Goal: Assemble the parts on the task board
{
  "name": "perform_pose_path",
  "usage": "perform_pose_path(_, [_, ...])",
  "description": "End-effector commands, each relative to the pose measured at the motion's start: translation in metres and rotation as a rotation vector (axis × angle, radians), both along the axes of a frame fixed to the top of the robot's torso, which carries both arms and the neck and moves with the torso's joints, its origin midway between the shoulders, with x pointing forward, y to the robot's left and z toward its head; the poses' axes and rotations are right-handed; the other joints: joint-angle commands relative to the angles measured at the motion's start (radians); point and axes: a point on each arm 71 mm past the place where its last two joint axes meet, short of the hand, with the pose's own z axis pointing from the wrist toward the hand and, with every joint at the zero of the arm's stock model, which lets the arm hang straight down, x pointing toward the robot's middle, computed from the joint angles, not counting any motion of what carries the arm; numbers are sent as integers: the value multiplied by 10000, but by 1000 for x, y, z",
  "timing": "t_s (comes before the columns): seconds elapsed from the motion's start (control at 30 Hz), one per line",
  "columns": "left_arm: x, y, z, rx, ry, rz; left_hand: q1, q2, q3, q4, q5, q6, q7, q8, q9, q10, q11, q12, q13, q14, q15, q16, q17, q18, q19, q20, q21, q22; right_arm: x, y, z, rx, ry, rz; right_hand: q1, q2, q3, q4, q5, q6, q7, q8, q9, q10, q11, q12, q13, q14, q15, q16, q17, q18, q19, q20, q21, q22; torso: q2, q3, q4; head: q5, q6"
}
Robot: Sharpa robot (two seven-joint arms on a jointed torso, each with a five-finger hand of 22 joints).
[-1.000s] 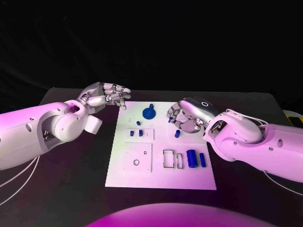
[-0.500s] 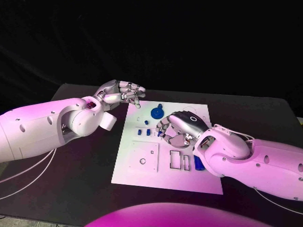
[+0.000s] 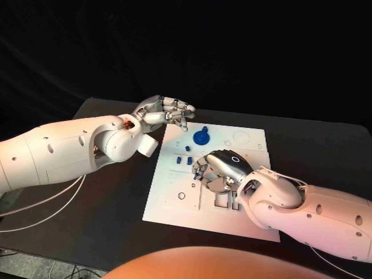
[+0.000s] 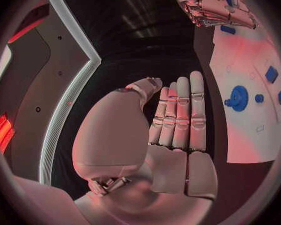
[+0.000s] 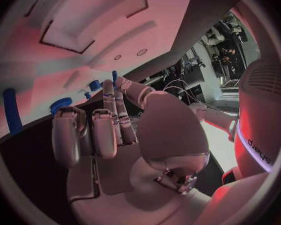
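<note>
From my remote station I see the task board, a flat white plate with shallow rectangular recesses and small round holes, lying on the black table. A blue gear-shaped part stands on it toward 12 o'clock, and two small blue parts stand in a recess at about 10 o'clock of the board's middle. In the right wrist view a long blue cylinder lies on the board.

My right hand sits over the middle of the board, its metallic fingers curled downward; whether they are clamped on a part I cannot tell. My left hand hovers just off the board's corner at 11 o'clock, over bare table; its fingers lie straight and pressed together with nothing in them.

Against the picture of a second ago, the whole view has shifted, so the camera moved. Even so, the right hand has travelled from the board's 1 o'clock region in over its middle, now covering the recesses where the blue cylinders lay. The left hand keeps its place by the same corner.

The arms are smooth white shells; the hands are segmented silver metal.
</note>
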Motion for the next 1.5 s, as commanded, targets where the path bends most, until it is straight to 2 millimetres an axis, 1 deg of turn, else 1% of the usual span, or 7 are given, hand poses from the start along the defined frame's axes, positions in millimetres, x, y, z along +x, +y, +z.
perform_pose_path(0.03, [0,-3,1,-153,-4,-144,51,30,-38,-37,13,11,75,-52,-3,-49,-4,-56,1,-66,17,-32,16,15,-52,43,0,14,-1,3,-4,-218,19,171,58,24,15,-67,36,15,67,37,17,-12,-20,35,7,553,-17,-56,329,-81,476,-66,-72,1772,-7,2,-6,108,-95])
perform_pose_path(0.17, [0,-4,1,-164,-8,-163,46,37,-39,-32,14,12,74,-54,-2,-48,-4,-56,2,-69,19,-32,18,15,-56,44,-1,15,-1,3,-7,-323,50,138,58,24,15,-67,36,15,67,37,17,-12,-20,35,7,553,-17,-56,329,-81,476,-66,-72,1772,-10,2,-6,155,-124])
perform_pose_path(0.37, [0,-3,1,-157,-14,-138,47,50,-38,-29,17,16,72,-55,-1,-45,-5,-56,4,-72,20,-31,21,15,-59,46,-2,16,-2,4,-9,-493,111,157,40,16,6,-66,34,-3,78,28,18,-22,-10,25,6,546,-10,-70,307,-75,467,-62,-97,1760,-7,-4,-12,113,-174])
perform_pose_path(0.53, [1,-3,0,-286,112,-71,39,55,-42,-23,17,17,73,-58,-1,-45,-4,-57,5,-74,22,-31,23,15,-63,48,-3,17,-3,4,-11,-578,163,224,32,9,1,-66,34,-8,79,25,18,-25,-7,22,6,544,-7,-75,301,-72,462,-60,-113,1752,-6,0,-10,169,-202])
perform_pose_path(1.0, [2,-1,0,-488,308,66,38,59,-48,-22,18,20,69,-62,1,-46,-5,-60,7,-84,24,-32,28,17,-73,50,-6,19,-6,8,-12,-583,230,362,21,0,-6,-68,35,-17,81,21,19,-31,-4,16,5,539,-3,-85,285,-70,459,-57,-121,1748,-11,2,-5,197,-232])
perform_pose_path(1.17, [2,-1,-1,-497,338,36,34,59,-51,-19,17,21,69,-63,1,-46,-4,-61,8,-87,25,-32,30,17,-76,51,-7,19,-5,7,-14,-668,286,296,21,0,-6,-68,35,-17,81,21,19,-31,-4,16,5,539,-3,-85,285,-70,459,-57,-121,1748,-8,-11,-9,152,-238])
perform_pose_path(1.5, [3,0,-1,-474,383,35,0,57,-71,4,17,9,78,-81,-1,-63,5,-75,9,-106,35,-34,39,15,-95,61,-18,17,-4,6,-16,-799,377,303,21,0,-6,-68,35,-17,81,21,19,-31,-4,16,5,539,-3,-85,285,-70,459,-57,-121,1748,-6,0,-10,168,-263])
